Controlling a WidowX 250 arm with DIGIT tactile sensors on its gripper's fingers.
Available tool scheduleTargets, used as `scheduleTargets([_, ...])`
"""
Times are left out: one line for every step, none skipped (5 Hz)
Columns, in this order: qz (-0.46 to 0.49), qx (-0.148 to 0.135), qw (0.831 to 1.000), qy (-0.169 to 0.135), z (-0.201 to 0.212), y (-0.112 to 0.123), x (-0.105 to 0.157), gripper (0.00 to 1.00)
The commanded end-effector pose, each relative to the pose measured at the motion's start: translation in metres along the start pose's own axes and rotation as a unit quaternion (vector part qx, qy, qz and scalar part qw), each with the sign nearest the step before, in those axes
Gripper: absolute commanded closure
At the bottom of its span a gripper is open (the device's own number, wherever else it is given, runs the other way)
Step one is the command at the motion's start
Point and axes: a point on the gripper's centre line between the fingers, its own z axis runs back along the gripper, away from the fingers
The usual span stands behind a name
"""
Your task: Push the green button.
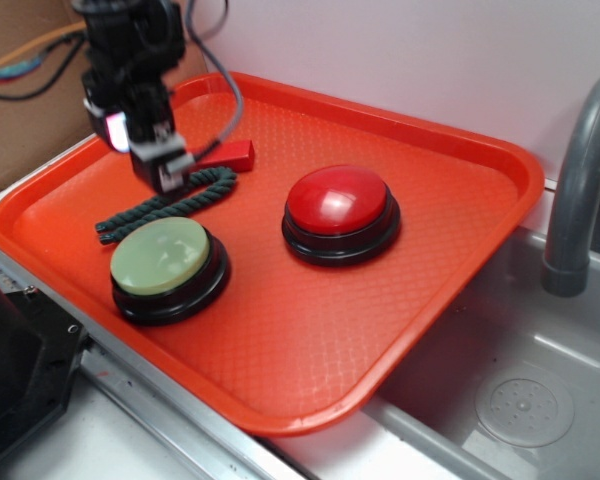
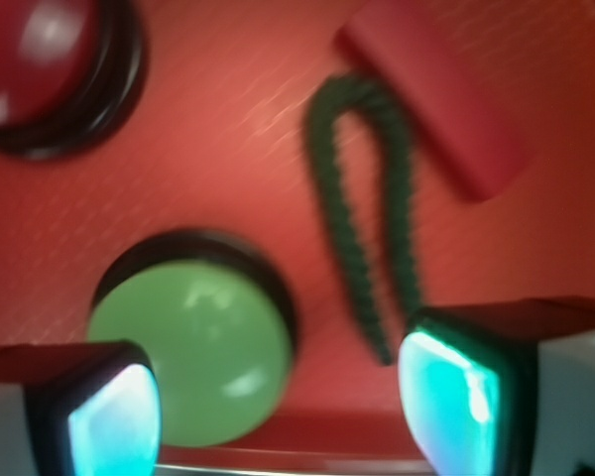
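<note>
A rectangular orange tray [image 1: 450, 250] of plastic, with rounded corners, a raised rim and a fine diamond-patterned floor, is seen resting partly over a grey sink [image 1: 520, 400]. Four things are held in the tray. The green button [image 1: 161, 256], a smooth pale-green dome on a glossy black round base, is placed near the tray's front-left edge. A red button [image 1: 338, 200] of the same shape and base is set well apart to its right. A dark green twisted rope [image 1: 170, 207], folded into a loop, is laid just behind the green button, and a flat red block [image 1: 232, 155] is found beside the rope's far end.

The tool [image 1: 165, 165] is held above the rope, behind the green button and apart from it. In the blurred wrist view its fingers [image 2: 456, 392] are seen spread wide, with nothing pinched between them.

A curved grey faucet [image 1: 578, 170] is seen at the right, over the sink.
</note>
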Motion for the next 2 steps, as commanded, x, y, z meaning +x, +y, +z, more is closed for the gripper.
scheduleTargets([0.01,0.009,1.0,-0.014,-0.018,-0.008,-0.025,0.0])
scheduleTargets([0.008,-0.001,1.0,-0.022,-0.034,0.002,-0.024,0.0])
